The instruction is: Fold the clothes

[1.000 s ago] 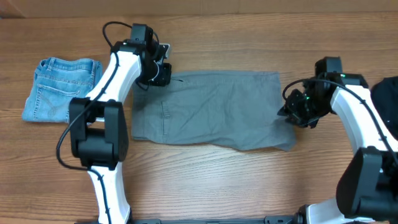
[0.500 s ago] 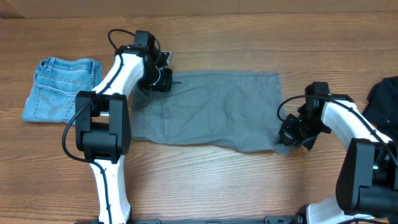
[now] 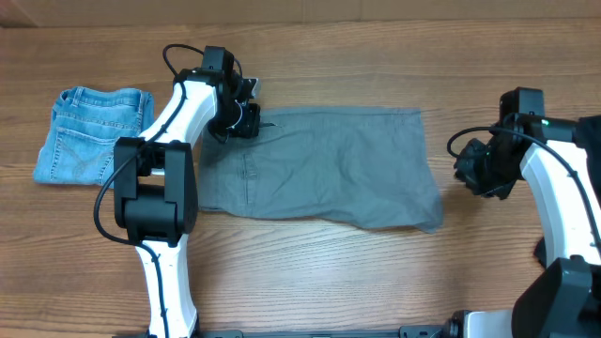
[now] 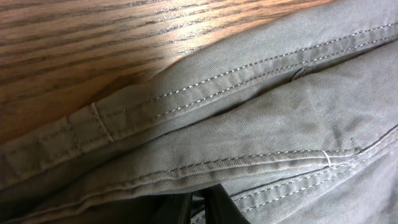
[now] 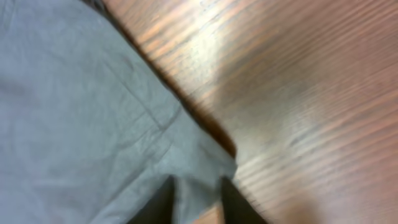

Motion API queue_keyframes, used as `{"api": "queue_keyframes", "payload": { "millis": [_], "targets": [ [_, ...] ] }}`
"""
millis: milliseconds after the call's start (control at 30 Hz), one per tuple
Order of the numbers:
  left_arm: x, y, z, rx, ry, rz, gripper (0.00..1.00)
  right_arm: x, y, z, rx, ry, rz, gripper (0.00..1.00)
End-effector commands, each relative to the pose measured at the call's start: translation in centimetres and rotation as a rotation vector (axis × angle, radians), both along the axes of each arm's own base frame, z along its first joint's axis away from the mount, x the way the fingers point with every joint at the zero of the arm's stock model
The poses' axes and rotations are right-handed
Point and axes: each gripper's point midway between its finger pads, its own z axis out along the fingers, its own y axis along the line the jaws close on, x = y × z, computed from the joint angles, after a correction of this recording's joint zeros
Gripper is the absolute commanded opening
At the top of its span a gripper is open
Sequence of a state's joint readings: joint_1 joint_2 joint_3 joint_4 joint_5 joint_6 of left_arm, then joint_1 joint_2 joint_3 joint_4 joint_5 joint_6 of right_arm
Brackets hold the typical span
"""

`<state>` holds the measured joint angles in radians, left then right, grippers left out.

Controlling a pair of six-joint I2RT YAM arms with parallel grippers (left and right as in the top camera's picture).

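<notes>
The grey shorts lie flat across the middle of the table, waistband to the left. My left gripper sits at their far left corner. In the left wrist view its fingers are pinched close together on the stitched waistband cloth. My right gripper hovers just right of the shorts' right edge. In the right wrist view its fingers are apart, with the cloth's corner lying loose below them. The light-blue denim shorts lie folded at the far left. The black garment is at the right edge.
Bare wooden table stretches in front of the grey shorts and between them and the black garment. The left arm's base stands at the table's front edge, its links just left of the shorts.
My right gripper has left the shorts' near right corner and moved up and to the right. That corner now lies flat. The left gripper has stayed at the waistband corner.
</notes>
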<state>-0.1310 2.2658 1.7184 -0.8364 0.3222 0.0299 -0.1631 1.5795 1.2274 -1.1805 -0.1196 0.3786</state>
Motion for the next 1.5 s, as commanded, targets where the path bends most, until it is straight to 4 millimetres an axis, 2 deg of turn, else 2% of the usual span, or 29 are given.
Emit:
{"api": "queue_keyframes", "payload": {
  "millis": [0,67,167,300,333,400,433,467,567,700,800,900,967,1033,1067,1100,1200,1267,1367,1467],
  "targets": [
    [-1.2,0.4,-3.4,0.030,0.069,-0.018,0.13,-2.0,2.5,-1.6,0.131,0.064,0.024,0.58],
    [-1.2,0.4,-3.4,0.030,0.070,-0.017,0.13,-3.5,4.1,-2.7,0.209,0.112,0.028,0.64],
    [-1.2,0.4,-3.4,0.030,0.069,-0.017,0.13,-5.2,4.8,-5.3,0.226,0.146,0.027,0.68],
    [-1.2,0.4,-3.4,0.030,0.069,-0.018,0.14,-4.9,7.1,-7.8,0.361,0.062,0.025,0.67],
    [-1.3,0.4,-3.4,0.030,0.071,-0.017,0.14,-4.5,7.7,-8.1,0.399,0.028,0.032,0.56],
    [-1.3,0.4,-3.4,0.030,0.074,-0.017,0.14,-3.4,8.0,-8.3,0.418,-0.037,0.047,0.15],
    [-1.4,0.4,-3.4,0.031,0.076,-0.018,0.15,-2.7,7.6,-8.2,0.401,-0.064,0.048,0.06],
    [-1.4,0.4,-3.4,0.031,0.078,-0.018,0.15,-1.9,7.1,-7.9,0.381,-0.087,0.046,0.04],
    [-1.5,0.4,-3.4,0.032,0.082,-0.018,0.15,0.4,6.0,-5.7,0.348,-0.145,0.064,0.04],
    [-1.6,0.4,-3.4,0.033,0.087,-0.018,0.15,3.4,5.0,-1.0,0.297,-0.220,0.124,0.04],
    [-1.7,0.4,-3.4,0.033,0.089,-0.018,0.16,4.6,3.1,1.8,0.183,-0.228,0.113,0.04],
    [-1.7,0.4,-3.4,0.033,0.089,-0.018,0.16,5.2,0.7,3.2,0.044,-0.231,0.090,0.06],
    [-1.7,0.4,-3.4,0.033,0.088,-0.018,0.16,5.3,-0.2,3.2,-0.010,-0.226,0.080,0.12],
    [-1.6,0.5,-3.4,0.033,0.088,-0.017,0.16,5.0,-0.3,3.0,-0.013,-0.213,0.079,0.16],
    [-1.7,0.5,-3.4,0.033,0.089,-0.016,0.16,4.8,-0.2,2.8,-0.012,-0.204,0.079,0.23],
    [-1.7,0.5,-3.4,0.033,0.089,-0.016,0.16,4.6,-0.4,2.7,-0.018,-0.195,0.076,0.35],
    [-1.7,0.5,-3.4,0.033,0.089,-0.015,0.16,4.0,-1.7,2.3,-0.081,-0.159,0.026,0.38],
    [-1.7,0.5,-3.4,0.033,0.090,-0.015,0.16,3.7,-2.5,2.2,-0.107,-0.141,-0.029,0.49],
    [-1.7,0.5,-3.4,0.033,0.089,-0.015,0.16,3.7,-2.8,1.9,-0.078,-0.146,-0.062,0.50],
    [-1.7,0.5,-3.4,0.033,0.089,-0.015,0.17,4.5,-1.4,1.2,0.012,-0.187,-0.036,0.49]
  ]
}}
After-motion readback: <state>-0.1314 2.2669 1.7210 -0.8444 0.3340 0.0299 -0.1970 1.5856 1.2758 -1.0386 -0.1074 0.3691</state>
